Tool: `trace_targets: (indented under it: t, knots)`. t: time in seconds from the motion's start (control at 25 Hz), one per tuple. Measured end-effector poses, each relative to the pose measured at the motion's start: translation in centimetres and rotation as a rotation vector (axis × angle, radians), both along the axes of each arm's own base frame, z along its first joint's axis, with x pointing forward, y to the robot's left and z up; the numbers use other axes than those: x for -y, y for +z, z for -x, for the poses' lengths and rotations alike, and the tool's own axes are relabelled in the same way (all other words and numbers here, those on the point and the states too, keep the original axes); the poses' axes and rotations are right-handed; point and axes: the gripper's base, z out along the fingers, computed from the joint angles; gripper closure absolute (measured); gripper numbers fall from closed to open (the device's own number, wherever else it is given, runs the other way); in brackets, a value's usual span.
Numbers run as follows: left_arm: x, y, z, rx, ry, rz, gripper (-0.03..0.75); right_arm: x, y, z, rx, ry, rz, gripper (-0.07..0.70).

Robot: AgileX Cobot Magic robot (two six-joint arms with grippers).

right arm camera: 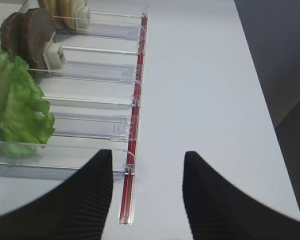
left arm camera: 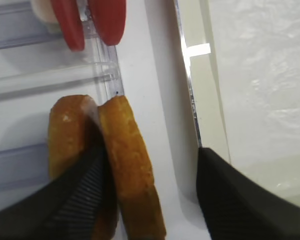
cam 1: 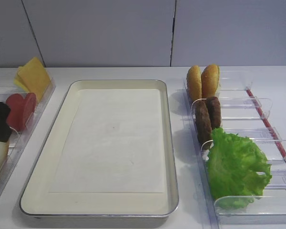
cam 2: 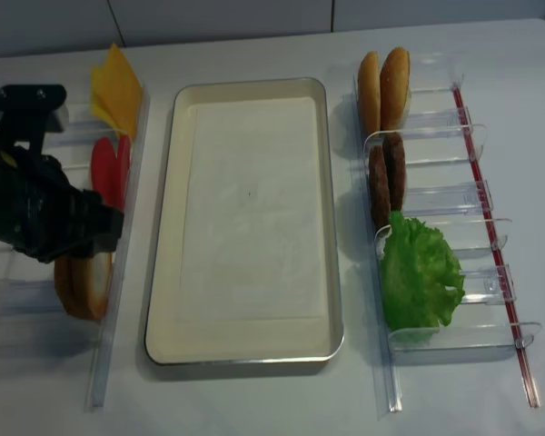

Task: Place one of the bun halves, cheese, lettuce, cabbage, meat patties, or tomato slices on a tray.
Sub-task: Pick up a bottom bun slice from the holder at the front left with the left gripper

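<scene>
Two bun halves stand on edge in the left bin (cam 2: pixel 82 282). My left gripper (left arm camera: pixel 150 165) is open and straddles the right-hand bun half (left arm camera: pixel 132 170). Its left finger (left arm camera: pixel 85 180) sits between that half and the other one (left arm camera: pixel 67 135), while its right finger hangs over the tray rim (left arm camera: pixel 190 90), clear of the bun. The cream tray (cam 1: pixel 169 143) with its paper liner holds nothing. My right gripper (right arm camera: pixel 147 160) is open over bare table beside the right bins. Tomato slices (cam 1: pixel 23 109) and cheese (cam 1: pixel 33 76) stand behind the bun halves. No cabbage is in view.
The right bins hold two golden domed buns (cam 1: pixel 202 81), meat patties (cam 1: pixel 207 117) and lettuce (cam 1: pixel 236 167). A red strip (right arm camera: pixel 132 150) edges those bins. My left arm (cam 2: pixel 36 213) covers part of the left bin.
</scene>
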Motion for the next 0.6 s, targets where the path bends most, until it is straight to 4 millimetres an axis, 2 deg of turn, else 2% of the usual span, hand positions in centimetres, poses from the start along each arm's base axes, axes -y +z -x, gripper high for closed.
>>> trace_targets:
  t: [0.2,0.32,0.52,0.6]
  knots:
    - [0.02,-0.31,-0.11,-0.019,-0.005,-0.002,0.303,0.0,0.0,0.0,0.0,0.0,0.0,0.26]
    - [0.02,-0.31,-0.11,-0.019,-0.005,-0.002,0.34,0.0,0.0,0.0,0.0,0.0,0.0,0.26]
    - [-0.03,-0.31,-0.11,-0.023,0.016,0.001,0.517,0.0,0.0,0.0,0.0,0.0,0.0,0.26]
    - [-0.08,-0.32,-0.11,-0.023,0.018,-0.004,0.531,0.0,0.0,0.0,0.0,0.0,0.0,0.26]
